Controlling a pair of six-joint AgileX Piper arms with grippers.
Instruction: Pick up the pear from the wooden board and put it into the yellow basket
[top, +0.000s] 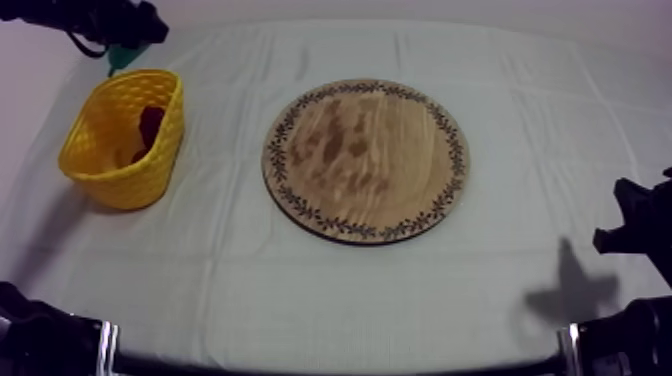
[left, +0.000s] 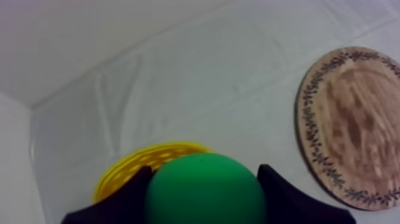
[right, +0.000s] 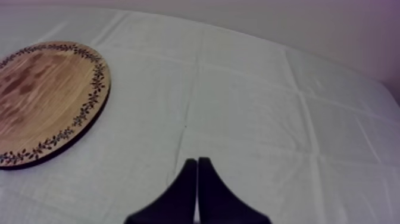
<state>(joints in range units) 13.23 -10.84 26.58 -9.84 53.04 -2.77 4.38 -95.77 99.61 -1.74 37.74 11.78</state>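
The wooden board (top: 366, 160), well apart from the yellow basket (top: 120, 185), is bare. The pear (left: 205, 190) hangs near the basket's far rim, gripped by the left gripper (left: 205, 199). Releasing it here (off-centre) risks a bounce off the rim onto the cloth (top: 300, 290). The right gripper (right: 197, 164), far from the basket, is pressed together on nothing.

The top camera sits high over the near edge of the surface (top: 240, 290) and looks down at a slant, far enough back to take in all of it — board (top: 366, 160) in the middle, basket (top: 150, 185) at the left. The left wrist camera rides the left arm (top: 110, 22) at the far left corner. It points down past the left fingers (left: 128, 199), very close to the pear (left: 205, 190) they grip, with the basket rim just beneath. The right wrist camera hangs low at the right side, looking over the closed right fingers (right: 181, 196) toward the board — shared by all three views.
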